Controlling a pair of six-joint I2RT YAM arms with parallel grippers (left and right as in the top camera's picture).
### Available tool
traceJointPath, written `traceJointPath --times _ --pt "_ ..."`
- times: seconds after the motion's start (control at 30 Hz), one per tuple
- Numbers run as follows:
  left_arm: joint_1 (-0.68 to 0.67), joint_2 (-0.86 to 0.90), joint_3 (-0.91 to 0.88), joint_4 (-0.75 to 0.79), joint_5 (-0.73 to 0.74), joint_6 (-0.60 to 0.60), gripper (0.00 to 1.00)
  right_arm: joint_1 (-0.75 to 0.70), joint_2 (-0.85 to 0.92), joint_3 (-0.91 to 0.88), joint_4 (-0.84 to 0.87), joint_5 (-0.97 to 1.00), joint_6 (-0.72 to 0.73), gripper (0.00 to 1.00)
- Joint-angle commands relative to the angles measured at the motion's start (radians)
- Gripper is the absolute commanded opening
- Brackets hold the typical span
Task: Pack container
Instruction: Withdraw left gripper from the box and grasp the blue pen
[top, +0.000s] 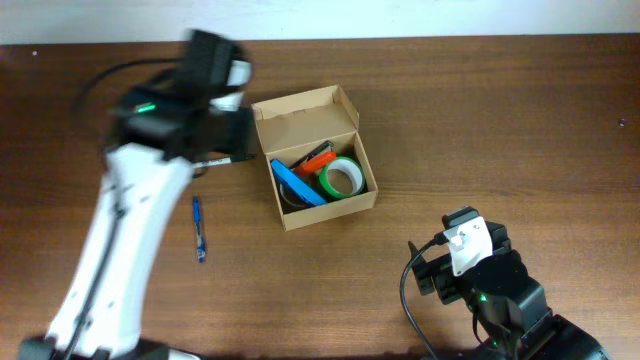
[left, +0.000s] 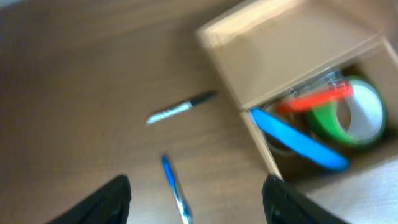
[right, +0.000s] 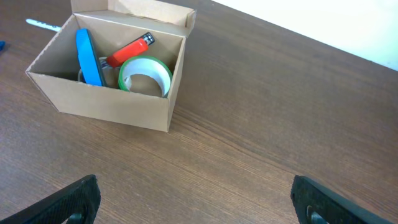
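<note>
shows the container (top: 335, 208) resting on the brown wooden table (top: 500, 120), a little left of centre and toward the far side. stands open, with the flap lid (top: 305, 108) tilted up along the far edge. holds a green tape roll (top: 342, 177) at the right, an orange-red item (top: 318, 158) lying toward the far wall and a long blue item (top: 297, 184) leaning slantwise at the left, over something dark that cannot be made out. has a blue pen (top: 198, 228) lying on the table to the left of the container, well apart from it, and a black-and-silver marker (left: 180, 109) closer to it than the pen, just off the container's far-left corner. finds the left gripper (left: 194, 186) hanging above the table just left of the container, touching nothing. has both dark fingers (left: 109, 202) spread wide, with only bare wood and the pen showing in the gap. puts the white left arm (top: 110, 240) across the left side of the overhead view, its blurred wrist covering the table beside the lid. places the right gripper (right: 194, 186) near and to the right, well apart from the container and aimed toward it. has those fingers (right: 71, 205) parted too, with nothing but table between them. blurs in the left wrist view, so finer detail of the contents cannot be told there.
</note>
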Motion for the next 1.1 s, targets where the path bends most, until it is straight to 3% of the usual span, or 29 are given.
traceJointPath --times 0.0,0.07,0.13,0.27,0.37,0.43,0.53,0.77,0.9,0.97,1.07 --pt "0.102 -0.055 -0.073 -0.046 -0.04 -0.398 0.71 -0.003 -0.005 -0.003 0.003 -0.002 0.014 0.99" --pt "0.139 -0.1 -0.18 -0.026 -0.04 -0.46 0.92 -0.003 -0.005 -0.003 0.003 -0.002 0.014 0.99" --pt "0.146 -0.138 -0.291 0.033 -0.041 -0.492 1.0 -0.003 -0.005 -0.003 0.003 -0.002 0.014 0.99" --pt "0.146 -0.219 -0.555 0.193 -0.08 -0.715 1.0 -0.003 -0.005 -0.003 0.003 -0.002 0.014 0.99" --pt "0.146 -0.245 -0.678 0.198 -0.093 -0.921 1.0 -0.003 -0.005 -0.003 0.003 -0.002 0.014 0.99" --pt "0.146 -0.255 -0.744 0.199 -0.074 -0.956 1.0 -0.003 -0.005 -0.003 0.003 -0.002 0.014 0.99" --pt "0.146 -0.249 -0.82 0.196 -0.071 -0.95 1.0 -0.003 -0.005 -0.003 0.003 -0.002 0.014 0.99" --pt "0.146 -0.149 -0.85 0.232 -0.074 -0.61 1.0 -0.003 -0.005 -0.003 0.003 -0.002 0.014 0.99" --pt "0.15 -0.021 -0.85 0.283 -0.074 -0.579 1.0 -0.003 -0.005 -0.003 0.003 -0.002 0.014 0.99" --pt "0.166 0.02 -0.85 0.291 -0.073 -0.575 0.97 -0.003 -0.005 -0.003 0.003 -0.002 0.014 0.99" --pt "0.227 0.083 -0.85 0.314 -0.001 -0.467 0.89 -0.002 -0.005 -0.003 0.003 -0.002 0.014 0.99"
